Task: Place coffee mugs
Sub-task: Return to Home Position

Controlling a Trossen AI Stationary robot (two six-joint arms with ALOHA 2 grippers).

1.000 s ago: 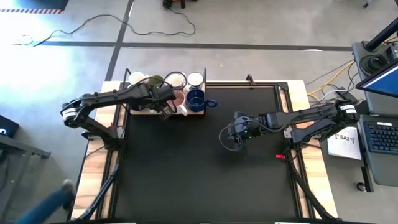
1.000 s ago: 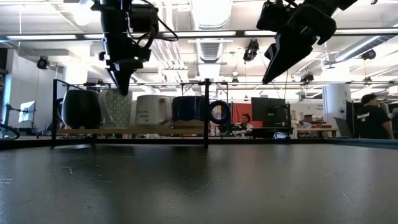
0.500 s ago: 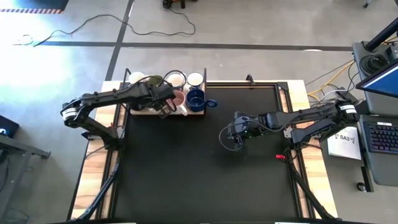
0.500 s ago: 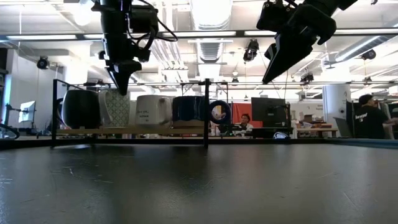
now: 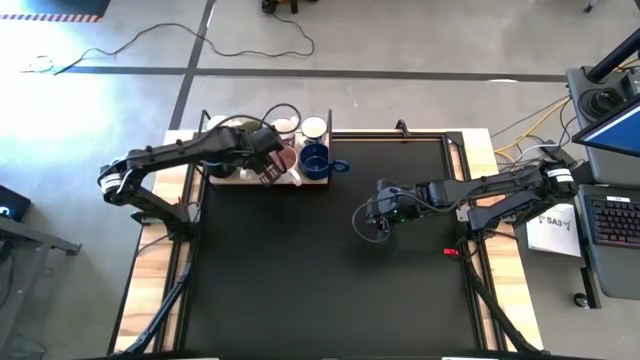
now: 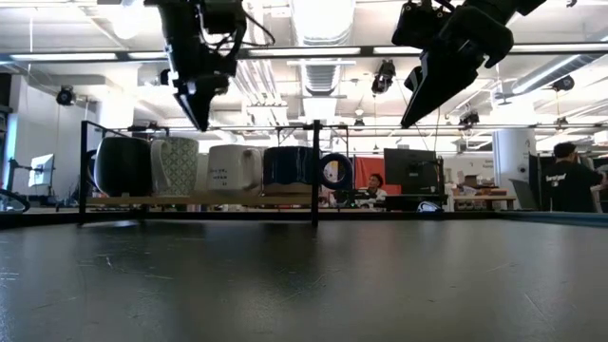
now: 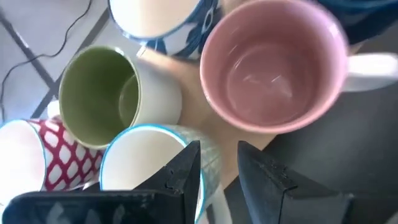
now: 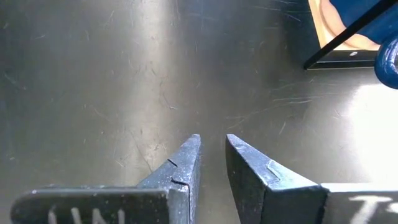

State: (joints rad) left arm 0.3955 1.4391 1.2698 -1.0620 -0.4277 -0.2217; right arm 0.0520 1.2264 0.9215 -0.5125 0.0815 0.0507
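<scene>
Several coffee mugs stand upright on a wooden tray [image 5: 228, 181] at the table's far left. The left wrist view shows a pink one [image 7: 273, 68], an olive-green-inside one [image 7: 102, 93], a white one with a pale blue rim [image 7: 149, 165] and a red-patterned one [image 7: 34, 155]. A dark blue mug [image 5: 316, 160] stands at the tray's right end. My left gripper [image 5: 268, 172] hangs above the mugs, pointing steeply down, narrowly open with nothing between its fingers [image 7: 217, 165]. My right gripper [image 5: 372, 225] hovers over the bare mat at mid-table, narrowly open and holding nothing [image 8: 212, 155].
A black metal frame [image 6: 315, 171] stands around the tray. A small red object [image 5: 450, 251] lies near the mat's right edge. The black mat [image 5: 320, 290] stretches toward the near edge. A laptop and keyboard [image 5: 612, 215] sit off the table at right. People are in the room beyond.
My left gripper has risen from just over the mugs' rims to slightly farther above them, drifting slightly to the right, with its finger gap unchanged. The mugs have stayed in place. My right arm has kept still.
</scene>
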